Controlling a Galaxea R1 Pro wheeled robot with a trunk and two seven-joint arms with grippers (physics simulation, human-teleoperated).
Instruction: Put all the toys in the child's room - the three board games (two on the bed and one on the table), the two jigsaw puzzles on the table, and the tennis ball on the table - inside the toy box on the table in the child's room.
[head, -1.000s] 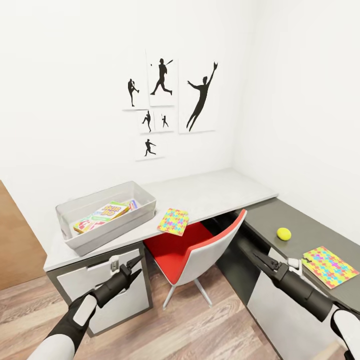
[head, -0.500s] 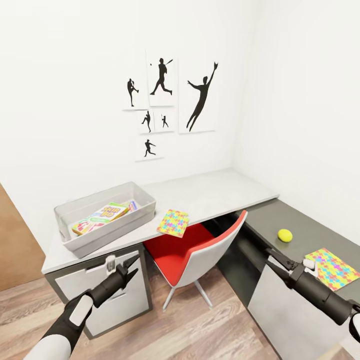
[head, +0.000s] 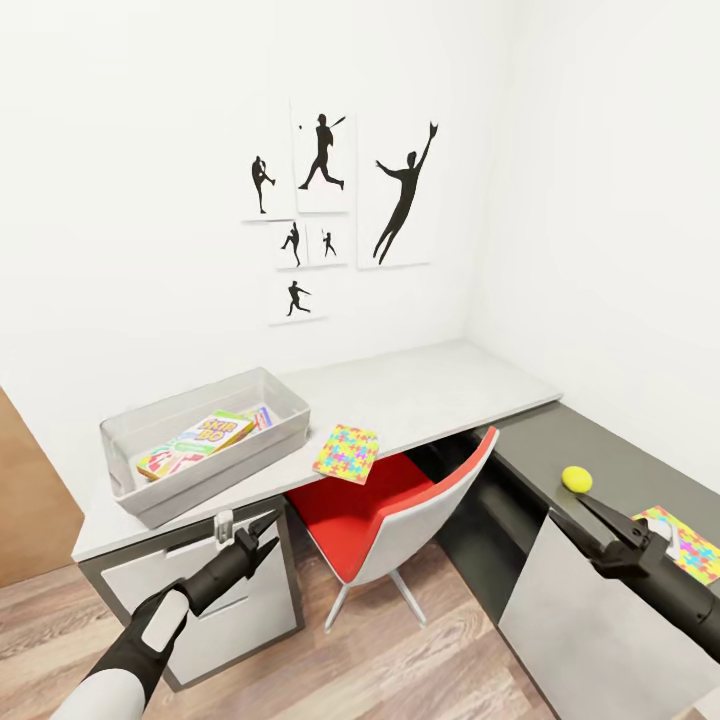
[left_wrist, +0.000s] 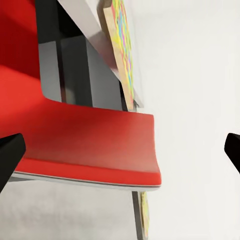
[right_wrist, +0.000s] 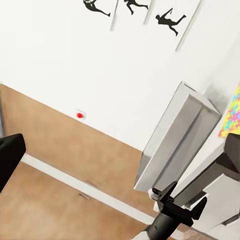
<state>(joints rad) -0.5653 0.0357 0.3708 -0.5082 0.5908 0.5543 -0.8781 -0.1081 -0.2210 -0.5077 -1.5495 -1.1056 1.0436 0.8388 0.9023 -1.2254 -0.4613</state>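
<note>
Nearest the camera, both arms reach forward at desk height with nothing held: the left gripper (head: 262, 527) has its fingers spread in front of the grey drawers, and the right gripper (head: 601, 520) — jaws parted — points left across the room, toward the toy box and wall. One jigsaw puzzle (head: 688, 545) lies beside that arm on the table's (head: 440, 385) lower dark section, another (head: 346, 452) overhangs the light top above a red chair (head: 385, 510). Farther back, the toy box (head: 205, 445) holds printed board games (head: 197, 440) — under baseball silhouettes (head: 340, 205).
</note>
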